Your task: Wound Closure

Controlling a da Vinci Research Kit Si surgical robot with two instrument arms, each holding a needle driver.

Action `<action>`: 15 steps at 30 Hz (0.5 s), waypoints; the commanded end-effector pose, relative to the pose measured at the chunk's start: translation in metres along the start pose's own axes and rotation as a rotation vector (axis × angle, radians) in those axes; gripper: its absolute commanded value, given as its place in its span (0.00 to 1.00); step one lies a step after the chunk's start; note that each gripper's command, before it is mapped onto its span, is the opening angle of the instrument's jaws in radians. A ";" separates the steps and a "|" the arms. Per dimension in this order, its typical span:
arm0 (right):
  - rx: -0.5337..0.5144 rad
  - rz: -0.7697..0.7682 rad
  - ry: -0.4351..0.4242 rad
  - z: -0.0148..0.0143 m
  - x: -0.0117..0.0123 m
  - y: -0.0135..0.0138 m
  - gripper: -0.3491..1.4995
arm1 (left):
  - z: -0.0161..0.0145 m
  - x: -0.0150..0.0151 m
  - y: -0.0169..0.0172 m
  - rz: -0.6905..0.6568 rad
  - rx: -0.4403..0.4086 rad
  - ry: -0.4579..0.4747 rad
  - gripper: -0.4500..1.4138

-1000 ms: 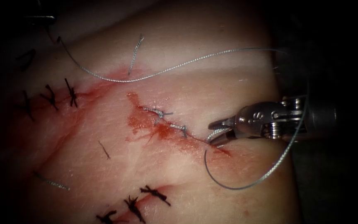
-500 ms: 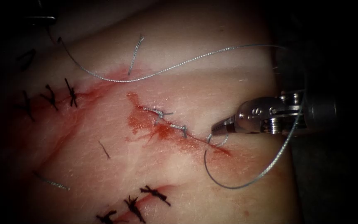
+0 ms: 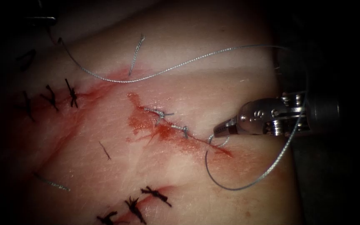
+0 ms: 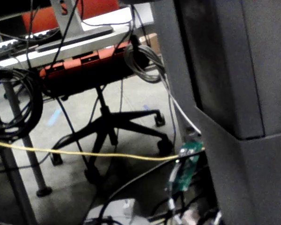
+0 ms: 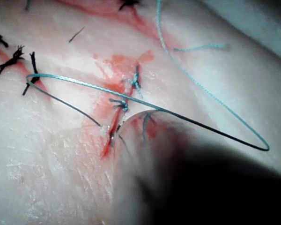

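Endoscope: dim field, pale tissue (image 3: 230, 79) streaked with red fluid (image 3: 146, 123). Right tool (image 3: 218, 132) enters from the right, fingers closed on the thread (image 3: 180, 65) at the cut's (image 3: 196, 139) right end, tip pointing left along the cut. A thread loop lies below the tool. Needle not made out.

Left wrist: lab floor, office chair (image 4: 112, 126), cables.

Right wrist: tissue, knots (image 5: 122, 104) on the cut; own fingers blurred, thread arcing across.
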State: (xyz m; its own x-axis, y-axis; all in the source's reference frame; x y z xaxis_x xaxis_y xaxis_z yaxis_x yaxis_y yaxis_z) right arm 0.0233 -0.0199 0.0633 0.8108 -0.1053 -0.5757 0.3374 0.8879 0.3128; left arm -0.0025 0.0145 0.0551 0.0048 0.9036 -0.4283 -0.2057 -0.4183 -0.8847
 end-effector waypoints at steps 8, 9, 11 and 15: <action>0.000 -0.007 -0.023 0.0013 0.0004 0.0003 0.25 | 0.0006 -0.0003 -0.0003 0.000 -0.001 0.000 0.00; 0.000 -0.007 -0.023 0.0013 0.0004 0.0003 0.25 | 0.0006 -0.0003 -0.0003 0.000 -0.001 0.000 0.00; 0.001 -0.008 -0.029 0.0014 0.0003 0.0002 0.33 | 0.0006 -0.0004 -0.0002 -0.006 -0.003 -0.001 0.00; 0.001 -0.008 -0.029 0.0014 0.0004 0.0001 0.35 | 0.0006 -0.0004 -0.0002 -0.006 -0.004 -0.002 0.00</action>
State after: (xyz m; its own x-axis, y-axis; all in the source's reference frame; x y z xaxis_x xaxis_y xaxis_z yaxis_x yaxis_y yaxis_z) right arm 0.0235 -0.0202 0.0640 0.8232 -0.1247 -0.5539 0.3431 0.8866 0.3102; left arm -0.0026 0.0144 0.0550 0.0039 0.9061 -0.4231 -0.2021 -0.4136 -0.8877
